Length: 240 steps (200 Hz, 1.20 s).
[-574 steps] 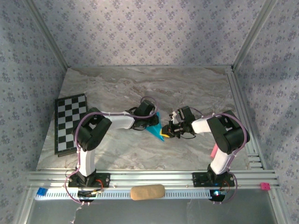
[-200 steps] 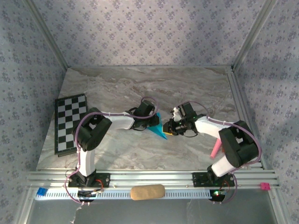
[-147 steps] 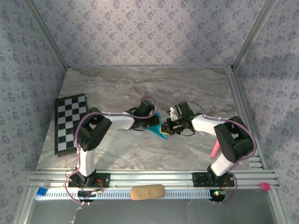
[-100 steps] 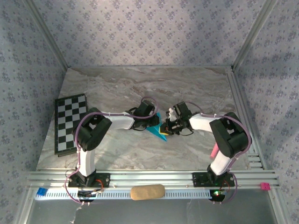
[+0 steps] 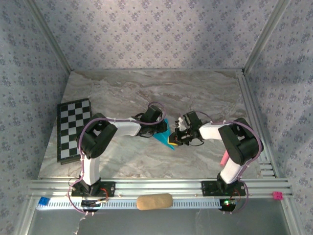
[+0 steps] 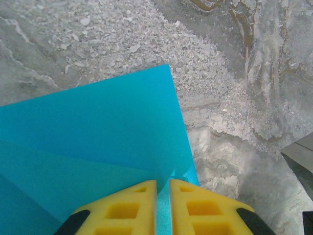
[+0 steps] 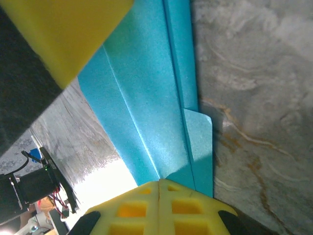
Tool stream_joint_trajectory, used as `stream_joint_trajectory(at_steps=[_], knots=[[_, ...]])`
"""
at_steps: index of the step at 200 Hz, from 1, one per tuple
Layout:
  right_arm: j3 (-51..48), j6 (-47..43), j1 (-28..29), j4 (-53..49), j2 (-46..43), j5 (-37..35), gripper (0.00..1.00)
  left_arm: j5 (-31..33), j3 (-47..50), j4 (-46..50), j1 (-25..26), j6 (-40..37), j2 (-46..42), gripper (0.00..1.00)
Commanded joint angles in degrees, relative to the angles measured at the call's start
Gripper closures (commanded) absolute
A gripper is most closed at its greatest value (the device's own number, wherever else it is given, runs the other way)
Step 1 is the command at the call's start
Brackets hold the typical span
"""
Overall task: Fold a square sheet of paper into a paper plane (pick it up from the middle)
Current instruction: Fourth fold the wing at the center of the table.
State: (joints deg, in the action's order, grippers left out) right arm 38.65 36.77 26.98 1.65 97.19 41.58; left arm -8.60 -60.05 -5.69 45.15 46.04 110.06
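The square sheet of paper [image 5: 163, 140] is a creased, pointed turquoise shape lying on the marble table between my two grippers. My left gripper [image 5: 160, 130] comes at it from the left. In the left wrist view its yellow fingertips [image 6: 128, 205] are shut on a raised fold of the paper [image 6: 98, 127], with a thin strip of blue in the slit between them. My right gripper [image 5: 175, 137] meets the paper from the right. The right wrist view shows that gripper [image 7: 159, 193] shut tight where a crease of the paper [image 7: 146, 107] runs into its pads.
A black-and-white checkered board [image 5: 73, 128] lies at the table's left edge. A pink stick [image 5: 224, 157] rests by the right arm near the aluminium rail. A tan oblong block [image 5: 154, 201] sits on the front rail between the arm bases.
My right gripper slid a little left at the paper's edge while shut, and its elbow swung inward. The left gripper kept its hold and stayed in place.
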Motion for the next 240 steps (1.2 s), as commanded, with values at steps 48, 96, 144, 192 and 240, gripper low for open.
stream_joint_trajectory(at_steps=[48, 96, 144, 192, 240], knots=[[-6.3, 0.7, -0.3, -2.0, -3.6, 0.5, 0.99, 1.0, 0.3, 1.4, -0.1, 0.2, 0.8, 0.85], [-8.5, -0.3, -0.5, -3.3, -6.0, 0.3, 0.98, 0.9, 0.7, 1.0, -0.2, 0.9, 1.4, 0.86], [-7.9, -0.3, -1.0, -4.2, -5.0, -0.7, 1.00, -1.2, 0.7, -1.6, -0.1, 0.0, -1.1, 0.79], [-7.1, -0.3, -2.1, -5.2, -4.2, -0.8, 1.00, -1.9, -1.0, 0.3, 1.1, -3.2, -7.4, 0.73], [-7.0, 0.1, -2.4, -4.5, -4.2, -0.5, 1.00, -2.4, 0.7, 0.3, 5.0, 0.6, -7.1, 0.81]])
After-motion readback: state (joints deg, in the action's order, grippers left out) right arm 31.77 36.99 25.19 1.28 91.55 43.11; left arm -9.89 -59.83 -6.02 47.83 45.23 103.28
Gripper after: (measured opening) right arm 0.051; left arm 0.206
